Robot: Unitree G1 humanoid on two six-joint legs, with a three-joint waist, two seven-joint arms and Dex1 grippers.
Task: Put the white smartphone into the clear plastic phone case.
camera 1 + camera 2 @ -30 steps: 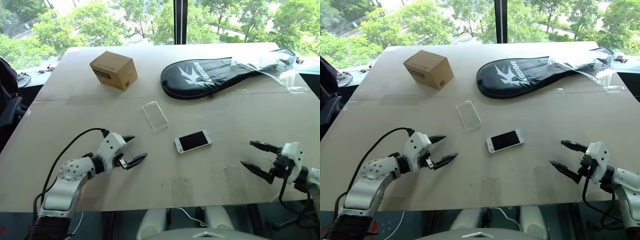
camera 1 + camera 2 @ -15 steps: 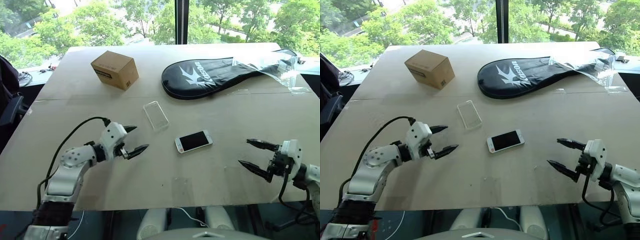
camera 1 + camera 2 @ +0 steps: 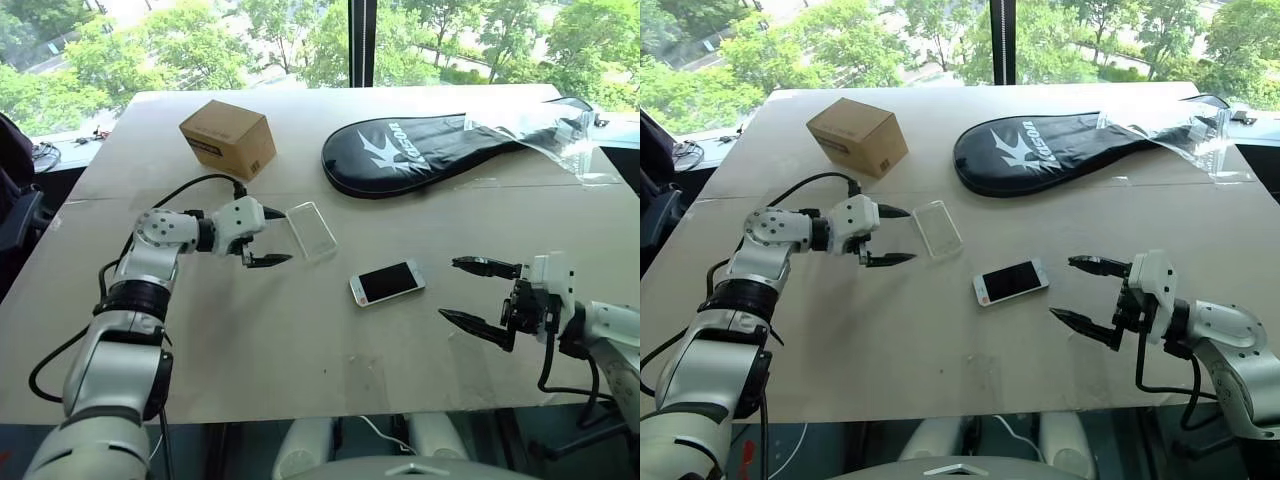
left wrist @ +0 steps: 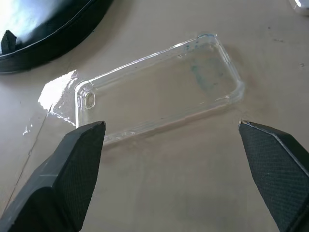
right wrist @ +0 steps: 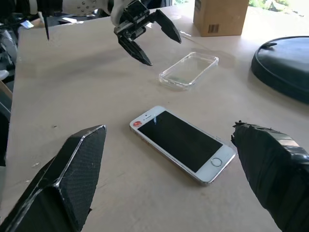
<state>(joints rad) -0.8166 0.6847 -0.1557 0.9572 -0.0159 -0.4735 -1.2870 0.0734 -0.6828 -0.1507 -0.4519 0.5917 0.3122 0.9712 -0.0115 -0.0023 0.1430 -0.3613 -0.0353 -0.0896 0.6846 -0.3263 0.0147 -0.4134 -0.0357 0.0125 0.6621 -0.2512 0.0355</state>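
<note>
On the tan table [image 3: 300, 340], near its middle, the white smartphone [image 3: 387, 282] lay flat, screen up, black glass with white ends. Just beyond it and toward the robot's left sat the clear plastic phone case [image 3: 311, 230], also flat, open side up, apart from the phone. Neither was held.

Left gripper [image 3: 272, 236] hovered just beside the case on its left side, fingers spread wide and empty, tips pointing at the case. From the left wrist view the case [image 4: 159, 89] lay between and beyond the two black fingers [image 4: 72, 164], not touched, camera cut-out at one end.

Right gripper [image 3: 468, 292] stood to the right of the phone, near but apart from it, fingers likewise released and wide, nothing between them. Right wrist view showed the phone [image 5: 183, 144] lying ahead between the finger pads, home button toward the camera, with the case [image 5: 189, 70] and the left gripper [image 5: 154, 41] farther off.

Far side of the table: a cardboard box [image 3: 228, 139] on the left, a black racket cover [image 3: 420, 153] to the right, and a crinkled clear plastic bag [image 3: 545, 132] at the cover's far right end.
</note>
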